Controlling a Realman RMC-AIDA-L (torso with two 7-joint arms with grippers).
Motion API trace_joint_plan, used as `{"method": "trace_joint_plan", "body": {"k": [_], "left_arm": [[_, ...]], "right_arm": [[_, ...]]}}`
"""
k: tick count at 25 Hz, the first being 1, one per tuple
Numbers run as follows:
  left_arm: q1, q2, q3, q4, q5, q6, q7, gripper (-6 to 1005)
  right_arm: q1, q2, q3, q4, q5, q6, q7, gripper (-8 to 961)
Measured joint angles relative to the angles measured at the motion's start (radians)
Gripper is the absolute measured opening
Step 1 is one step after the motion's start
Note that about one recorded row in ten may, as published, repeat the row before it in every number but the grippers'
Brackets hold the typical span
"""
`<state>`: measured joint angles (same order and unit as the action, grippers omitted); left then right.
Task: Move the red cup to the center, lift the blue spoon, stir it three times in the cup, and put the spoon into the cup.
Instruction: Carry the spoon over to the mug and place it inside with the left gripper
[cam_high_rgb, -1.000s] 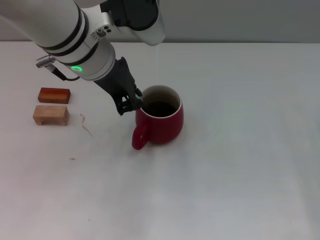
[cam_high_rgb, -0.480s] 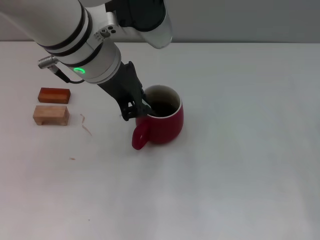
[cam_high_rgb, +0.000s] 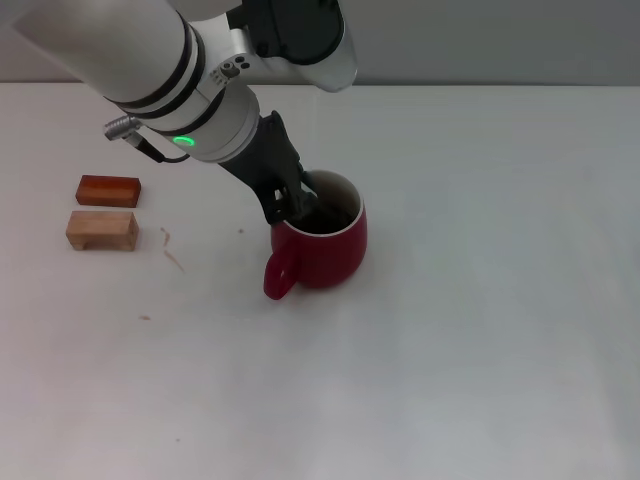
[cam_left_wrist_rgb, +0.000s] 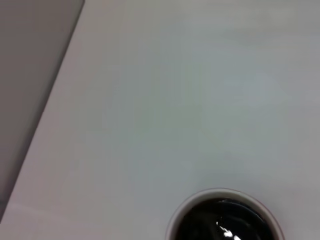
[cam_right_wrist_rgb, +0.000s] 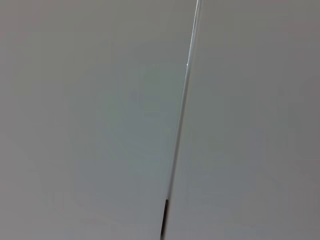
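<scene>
At the table's (cam_high_rgb: 480, 330) left edge lie a red block (cam_high_rgb: 109, 190) and a tan wooden block (cam_high_rgb: 102, 230). The left gripper (cam_high_rgb: 295, 203) dips over the near-left rim of the red cup (cam_high_rgb: 325, 250) mid-table, handle toward the robot; whether its fingers grip anything I cannot tell. The spoon is possibly inside, hidden.

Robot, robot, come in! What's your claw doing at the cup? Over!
Left claw dipped over red cup rim. Spoon not visible. Right claw out of view. Two wooden blocks off to the left, nothing blocking.
</scene>
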<state>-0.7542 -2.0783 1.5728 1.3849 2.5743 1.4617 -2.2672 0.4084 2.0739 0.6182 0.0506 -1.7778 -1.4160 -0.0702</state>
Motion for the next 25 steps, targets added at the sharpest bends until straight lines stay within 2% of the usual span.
{"method": "trace_joint_plan", "body": {"k": [7,15,25], "left_arm": [[0.009,0.003,-0.001,0.003,0.045,-0.017,-0.018,219],[0.029,0.007,0.002,0.063,0.068,0.060,-0.019,224],[0.046,0.007,0.011,0.100,0.055,0.093,-0.014,231]], "right_arm": [[0.000,0.000,0.000,0.000,0.000,0.000,0.000,760],[0.000,0.000,0.000,0.001,0.000,0.000,0.001,762],[0.000,0.000,0.000,0.004,0.000,0.000,0.001,761]]}}
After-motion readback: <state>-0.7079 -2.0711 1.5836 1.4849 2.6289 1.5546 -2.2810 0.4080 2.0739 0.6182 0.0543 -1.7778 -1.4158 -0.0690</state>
